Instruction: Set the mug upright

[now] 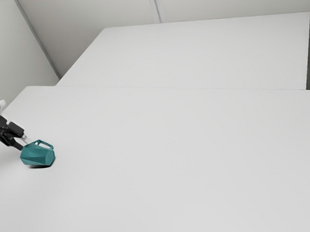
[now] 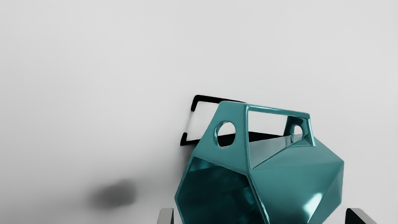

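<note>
Teal mug (image 2: 289, 186): on its side
Fingers (image 2: 166, 216): wide apart
Grasp: likely your step now
Righting: close on it first

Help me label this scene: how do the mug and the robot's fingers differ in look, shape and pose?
Colour: the mug is glossy teal, while the fingers are grey and black.
Shape: the mug is one hollow, faceted body with a looped handle; the fingers are two separate, slim pieces.
Pose: the mug lies on its side, handle up, whereas the fingers stand apart, reaching down toward it.
Shared: both have angular edges.
</note>
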### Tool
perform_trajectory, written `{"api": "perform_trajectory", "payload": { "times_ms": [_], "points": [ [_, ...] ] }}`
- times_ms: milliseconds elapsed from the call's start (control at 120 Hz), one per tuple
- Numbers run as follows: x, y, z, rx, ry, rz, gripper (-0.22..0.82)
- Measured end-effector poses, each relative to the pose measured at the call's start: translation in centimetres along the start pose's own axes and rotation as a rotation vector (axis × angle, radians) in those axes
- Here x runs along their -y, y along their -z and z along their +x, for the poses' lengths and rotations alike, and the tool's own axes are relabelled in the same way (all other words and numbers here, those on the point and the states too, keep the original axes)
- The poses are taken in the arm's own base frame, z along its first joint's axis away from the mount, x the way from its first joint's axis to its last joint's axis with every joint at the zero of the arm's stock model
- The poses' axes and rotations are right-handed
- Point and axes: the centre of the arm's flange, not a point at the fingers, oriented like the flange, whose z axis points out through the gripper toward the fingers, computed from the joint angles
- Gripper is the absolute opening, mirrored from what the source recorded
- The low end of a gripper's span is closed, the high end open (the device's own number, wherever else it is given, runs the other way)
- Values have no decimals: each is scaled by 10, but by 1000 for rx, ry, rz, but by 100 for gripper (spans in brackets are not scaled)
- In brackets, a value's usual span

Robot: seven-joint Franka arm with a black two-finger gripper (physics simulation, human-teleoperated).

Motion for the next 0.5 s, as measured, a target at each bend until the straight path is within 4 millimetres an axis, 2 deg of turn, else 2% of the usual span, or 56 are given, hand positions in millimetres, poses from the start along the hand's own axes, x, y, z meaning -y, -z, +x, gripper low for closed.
{"api": "perform_trajectory", "payload": {
  "times_ms": [150,267,358,500],
  "points": [
    [-1,-10,-2,-6,-8,-64,60],
    [-2,-21,-4,-14,-7,-113,55],
    [-3,-28,-5,-21,-3,-144,47],
    [-6,-29,-4,-30,-4,-165,30]
  ]
}}
